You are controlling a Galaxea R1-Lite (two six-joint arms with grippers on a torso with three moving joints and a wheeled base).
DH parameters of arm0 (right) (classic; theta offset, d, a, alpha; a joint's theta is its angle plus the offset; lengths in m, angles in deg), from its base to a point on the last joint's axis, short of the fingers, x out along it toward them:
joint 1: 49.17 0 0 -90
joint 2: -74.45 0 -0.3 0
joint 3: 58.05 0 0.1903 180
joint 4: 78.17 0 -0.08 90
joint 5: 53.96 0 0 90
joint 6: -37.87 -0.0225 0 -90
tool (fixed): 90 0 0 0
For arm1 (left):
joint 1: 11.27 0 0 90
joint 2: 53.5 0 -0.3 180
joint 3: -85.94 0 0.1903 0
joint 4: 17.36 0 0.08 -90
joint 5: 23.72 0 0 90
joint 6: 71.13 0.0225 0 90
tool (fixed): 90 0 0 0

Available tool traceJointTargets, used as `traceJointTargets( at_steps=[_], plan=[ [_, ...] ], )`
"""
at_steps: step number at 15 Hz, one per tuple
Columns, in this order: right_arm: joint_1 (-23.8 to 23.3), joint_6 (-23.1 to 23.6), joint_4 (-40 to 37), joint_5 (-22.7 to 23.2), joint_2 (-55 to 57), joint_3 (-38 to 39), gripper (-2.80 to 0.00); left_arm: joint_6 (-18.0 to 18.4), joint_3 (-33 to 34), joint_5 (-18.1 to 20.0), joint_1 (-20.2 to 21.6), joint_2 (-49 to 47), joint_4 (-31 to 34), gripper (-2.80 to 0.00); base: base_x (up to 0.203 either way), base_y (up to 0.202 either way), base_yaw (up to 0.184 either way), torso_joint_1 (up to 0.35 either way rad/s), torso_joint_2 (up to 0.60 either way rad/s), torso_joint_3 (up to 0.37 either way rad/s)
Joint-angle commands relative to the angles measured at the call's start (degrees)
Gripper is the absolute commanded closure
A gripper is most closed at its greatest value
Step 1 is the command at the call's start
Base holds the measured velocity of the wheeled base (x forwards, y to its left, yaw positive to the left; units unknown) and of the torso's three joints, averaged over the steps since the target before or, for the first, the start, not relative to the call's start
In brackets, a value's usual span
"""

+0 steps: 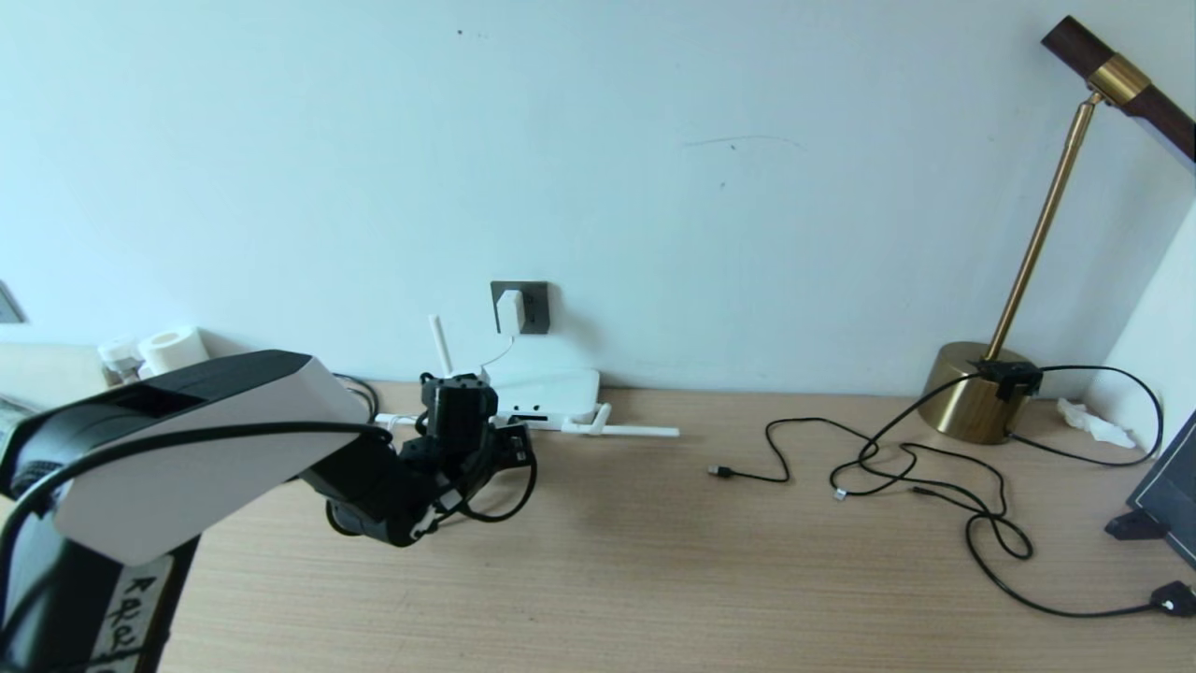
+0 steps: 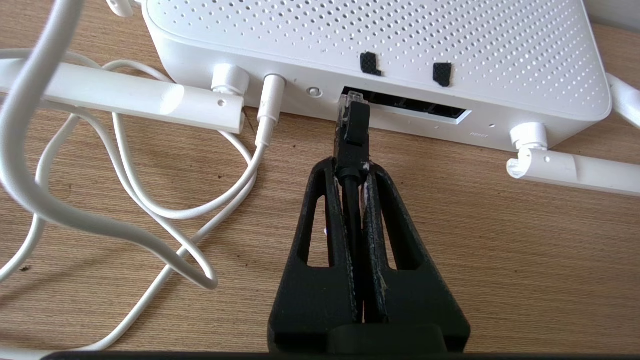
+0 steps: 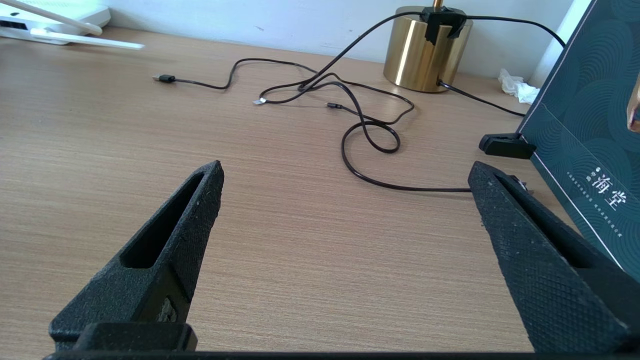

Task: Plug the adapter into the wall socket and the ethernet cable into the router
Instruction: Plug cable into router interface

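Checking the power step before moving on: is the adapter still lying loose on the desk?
No: in the head view the adapter sits plugged into the wall socket, above the router.

One router (image 2: pixel 380 55) lies just ahead of the left gripper's (image 2: pixel 352 170) jaws, and one ethernet cable (image 2: pixel 351 135) is pinched between them, its plug tip at the port slot. Three stick antennas show on the router in the head view: one upright (image 1: pixel 439 346) and two lying flat. One adapter (image 1: pixel 510 311) sits in one wall socket (image 1: pixel 533 307). Two small black pads (image 2: pixel 370 63) sit on the router's top. One brass lamp (image 3: pixel 425 47) stands far ahead of the right gripper's (image 3: pixel 345 172) wide-apart jaws. Three thin black cord tips (image 3: pixel 164 78) lie loose on the worktop (image 3: pixel 280 250) beyond them. Two grippers in all.
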Motion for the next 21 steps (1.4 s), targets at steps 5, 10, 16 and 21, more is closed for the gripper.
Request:
traceJointTargets(
  at_steps=[5,10,16,21],
  plan=[
    [0.02,0.08,0.03,-0.02,0.09,0.19,-2.80,-0.10,0.03,-0.15,-0.06,0.23,-0.35,0.00,0.000,0.000,0.000,0.000,0.00,0.000],
    [0.02,0.08,0.03,-0.02,0.09,0.18,-2.80,-0.10,0.56,-0.15,-0.33,0.50,-0.35,0.00,0.000,0.000,0.000,0.000,0.00,0.000],
    [0.02,0.08,0.03,-0.02,0.09,0.18,-2.80,-0.19,-0.32,-0.07,-0.33,-0.12,-0.35,0.00,0.000,0.000,0.000,0.000,0.00,0.000],
    [0.02,0.08,0.03,-0.02,0.09,0.18,-2.80,-0.19,-0.06,-0.15,-0.59,0.10,-0.35,0.00,0.000,0.000,0.000,0.000,0.00,0.000]
  ],
)
